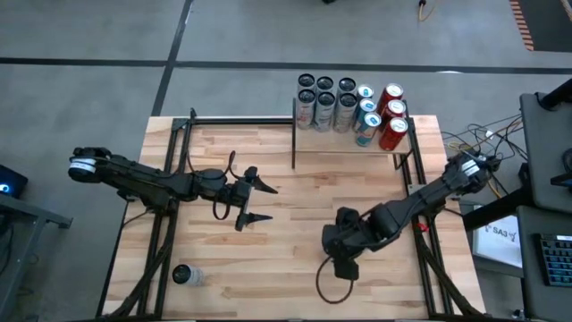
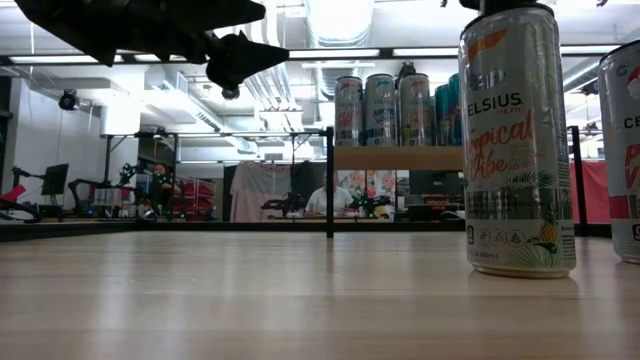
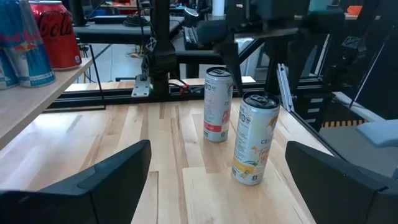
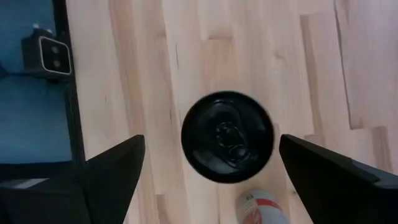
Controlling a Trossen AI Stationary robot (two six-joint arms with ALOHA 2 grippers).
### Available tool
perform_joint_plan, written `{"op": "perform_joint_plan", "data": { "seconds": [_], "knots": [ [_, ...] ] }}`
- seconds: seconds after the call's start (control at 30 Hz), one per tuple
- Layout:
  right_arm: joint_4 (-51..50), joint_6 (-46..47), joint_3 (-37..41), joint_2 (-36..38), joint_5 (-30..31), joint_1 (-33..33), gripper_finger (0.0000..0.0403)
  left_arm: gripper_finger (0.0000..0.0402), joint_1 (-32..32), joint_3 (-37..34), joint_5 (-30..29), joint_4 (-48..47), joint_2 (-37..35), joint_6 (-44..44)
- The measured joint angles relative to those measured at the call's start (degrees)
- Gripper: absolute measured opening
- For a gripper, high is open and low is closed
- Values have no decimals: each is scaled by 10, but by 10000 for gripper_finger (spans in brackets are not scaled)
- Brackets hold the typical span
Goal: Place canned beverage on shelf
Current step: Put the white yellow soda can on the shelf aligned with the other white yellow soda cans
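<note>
A Celsius can [image 3: 254,142] with a black top [image 4: 227,137] stands upright on the table near the front, right of the middle. It looms close in the low view [image 2: 515,140]. A white and red can [image 3: 217,104] stands just beside it. My right gripper [image 4: 211,140] hangs open above the Celsius can, pointing steeply down, one finger on either side of the top with gaps, touching nothing. In the high view, my right gripper [image 1: 342,243] hides both cans. My left gripper [image 1: 265,204] waits open left of the middle, pointing level at the cans. The shelf [image 1: 308,136] at the far right bears several cans.
Another can [image 1: 185,275] stands alone near the table's front left corner. Black frame rails [image 1: 241,120] run along the far edge and down both sides. The shelf board [image 2: 400,157] sits raised on thin black posts. Bare planks lie between my two arms.
</note>
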State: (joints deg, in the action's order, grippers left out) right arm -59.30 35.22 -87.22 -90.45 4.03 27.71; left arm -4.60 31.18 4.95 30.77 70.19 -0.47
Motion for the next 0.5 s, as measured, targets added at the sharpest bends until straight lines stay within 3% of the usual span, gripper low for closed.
{"op": "perform_joint_plan", "data": {
  "seconds": [0.5],
  "knots": [
    [-5, 2, 0, -75, 5, 6, 363, 356, 0, 0, 1, 2, 0, 0]
  ]
}}
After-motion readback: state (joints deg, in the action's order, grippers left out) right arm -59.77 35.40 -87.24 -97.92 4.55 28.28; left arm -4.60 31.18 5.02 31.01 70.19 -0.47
